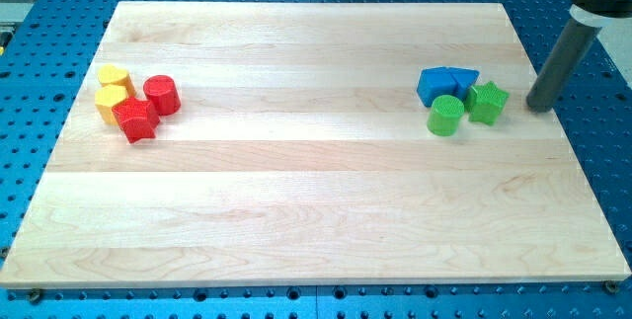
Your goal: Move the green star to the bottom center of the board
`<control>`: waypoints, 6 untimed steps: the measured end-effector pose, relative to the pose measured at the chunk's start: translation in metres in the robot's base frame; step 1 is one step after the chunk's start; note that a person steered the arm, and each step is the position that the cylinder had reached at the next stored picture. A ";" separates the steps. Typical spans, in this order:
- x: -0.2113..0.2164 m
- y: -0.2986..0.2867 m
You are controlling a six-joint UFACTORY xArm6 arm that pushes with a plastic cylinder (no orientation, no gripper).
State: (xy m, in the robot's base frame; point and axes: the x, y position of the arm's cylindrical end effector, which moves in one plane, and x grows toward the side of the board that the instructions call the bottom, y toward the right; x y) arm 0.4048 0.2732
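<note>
Just left of my tip point(538, 108): green star point(488, 102) (apart)

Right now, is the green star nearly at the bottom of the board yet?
Not yet. The green star sits at the view's right, in a cluster with the green cylinder and two blue blocks. In hand: my tip is just right of the star, a small gap between them. Left: the whole push to the bottom center of the board.

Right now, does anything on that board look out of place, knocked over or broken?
Nothing stands out. The blocks sit in two tidy clusters: yellow and red ones at the view's left, blue ones with the green cylinder and green star at the right. My tip rests just right of the star, on the board.
</note>
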 end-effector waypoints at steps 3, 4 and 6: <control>0.025 -0.063; 0.023 -0.097; 0.025 -0.116</control>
State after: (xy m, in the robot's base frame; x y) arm 0.4295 0.1575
